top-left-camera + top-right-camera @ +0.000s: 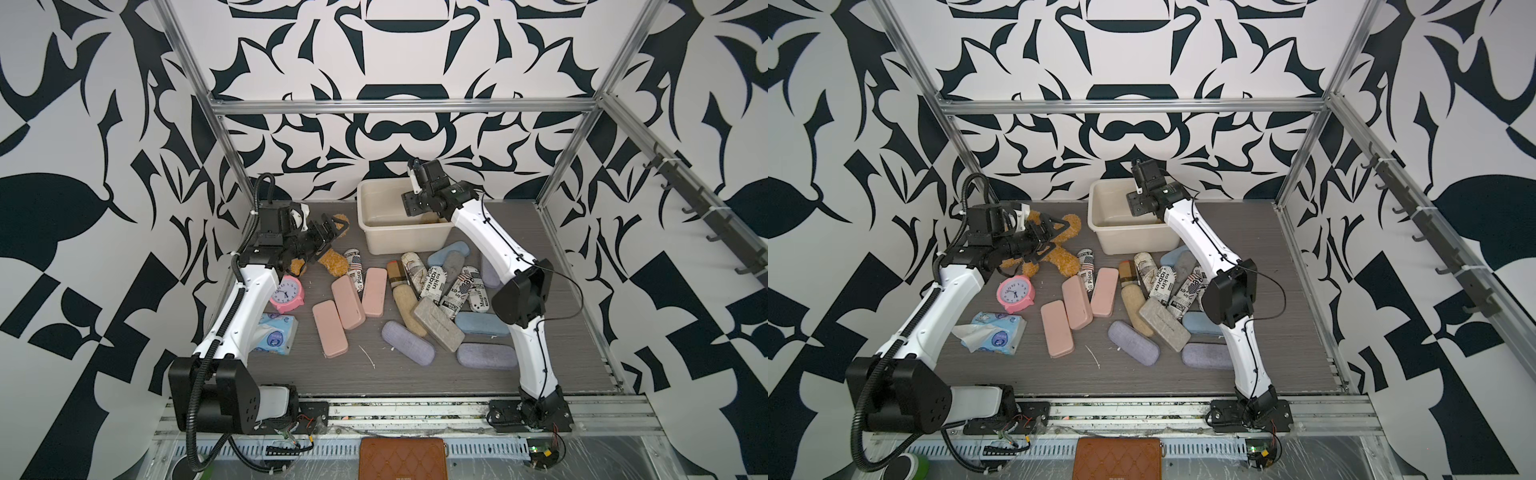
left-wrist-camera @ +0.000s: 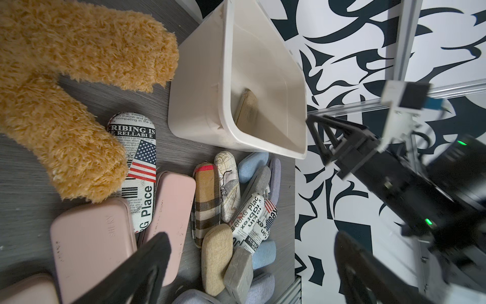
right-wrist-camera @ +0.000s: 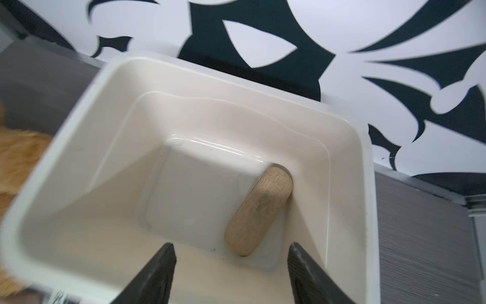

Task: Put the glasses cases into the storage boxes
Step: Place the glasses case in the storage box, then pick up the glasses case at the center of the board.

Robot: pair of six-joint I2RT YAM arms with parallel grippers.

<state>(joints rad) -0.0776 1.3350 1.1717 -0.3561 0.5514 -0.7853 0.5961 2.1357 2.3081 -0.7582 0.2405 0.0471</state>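
Observation:
The cream storage box stands at the back of the table. One tan glasses case lies on its floor against a side wall. My right gripper hangs over the box, open, with nothing between its fingers. Many glasses cases lie loose in front of the box: pink, newspaper-print, plaid, tan, grey felt, lilac and light blue. My left gripper is wide open and empty, raised at the back left over a plush toy.
A brown plush toy sprawls at the back left. A pink alarm clock and a blue-white tissue packet sit by the left arm. A brown quilted wallet lies in front of the table's front rail.

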